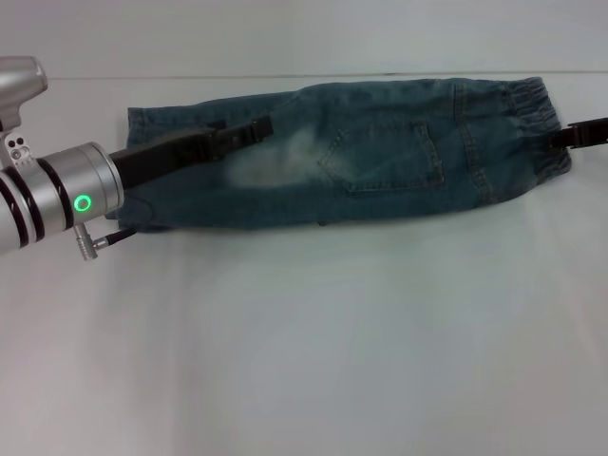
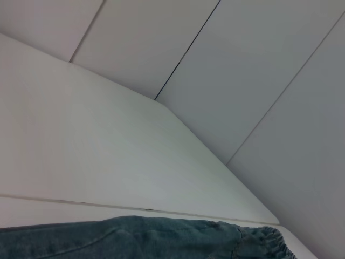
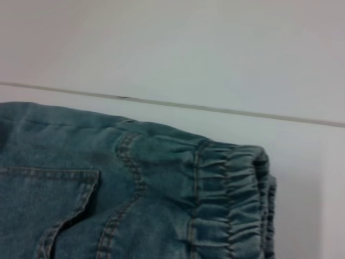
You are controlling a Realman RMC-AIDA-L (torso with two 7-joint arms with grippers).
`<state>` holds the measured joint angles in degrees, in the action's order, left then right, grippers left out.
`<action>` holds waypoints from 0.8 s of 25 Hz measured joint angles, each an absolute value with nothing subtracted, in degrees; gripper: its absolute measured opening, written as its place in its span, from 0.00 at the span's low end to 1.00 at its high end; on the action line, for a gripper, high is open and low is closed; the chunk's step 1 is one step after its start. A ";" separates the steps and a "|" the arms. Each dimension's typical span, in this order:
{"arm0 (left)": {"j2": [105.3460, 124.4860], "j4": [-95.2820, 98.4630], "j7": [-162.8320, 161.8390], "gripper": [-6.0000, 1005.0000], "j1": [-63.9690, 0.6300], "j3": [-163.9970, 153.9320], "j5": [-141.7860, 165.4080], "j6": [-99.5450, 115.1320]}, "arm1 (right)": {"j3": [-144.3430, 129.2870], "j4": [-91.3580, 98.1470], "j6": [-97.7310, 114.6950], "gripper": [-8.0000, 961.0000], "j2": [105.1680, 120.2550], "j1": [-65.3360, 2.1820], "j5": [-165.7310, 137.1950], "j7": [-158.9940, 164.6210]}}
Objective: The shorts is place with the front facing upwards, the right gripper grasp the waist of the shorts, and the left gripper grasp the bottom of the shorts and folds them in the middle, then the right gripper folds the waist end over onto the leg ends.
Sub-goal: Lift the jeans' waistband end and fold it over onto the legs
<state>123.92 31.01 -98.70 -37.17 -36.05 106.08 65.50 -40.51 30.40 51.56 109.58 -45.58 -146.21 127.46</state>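
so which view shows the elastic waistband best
The right wrist view: the waistband shows close up, its crinkled gathers and stitching clear. The head view shows it small at the far right end of the shorts, beside the right pincer. The left wrist view catches only a sliver at the picture's edge.

Blue denim shorts, one pale faded patch showing mid-leg, tan stitching on patch pocket and seams. Darker crinkled blue on waist of the shorts. Plain white desk. Black left hand, silver wrist with black bands, glowing green ring. Black right hand.
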 joint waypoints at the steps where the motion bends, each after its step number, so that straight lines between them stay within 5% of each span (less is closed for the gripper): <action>1: 123.92 30.99 -98.70 0.93 -37.18 -36.05 106.08 65.49 | -40.56 30.32 51.18 0.54 109.85 -45.64 -146.26 127.29; 7: 123.92 30.93 -98.64 0.93 -37.26 -36.03 106.08 65.34 | -40.81 28.83 48.25 0.53 110.87 -45.65 -146.47 126.18; 17: 123.92 30.93 -98.20 0.93 -37.43 -36.03 106.08 65.21 | -40.64 28.93 49.89 0.38 111.17 -45.79 -145.51 123.63; 20: 123.92 30.93 -98.18 0.93 -37.44 -36.03 106.08 65.21 | -40.57 29.36 51.03 0.26 111.18 -45.86 -144.86 122.94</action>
<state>123.92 30.93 -98.18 -37.44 -36.03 106.08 65.21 -40.57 29.36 51.03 111.18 -45.86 -144.86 122.95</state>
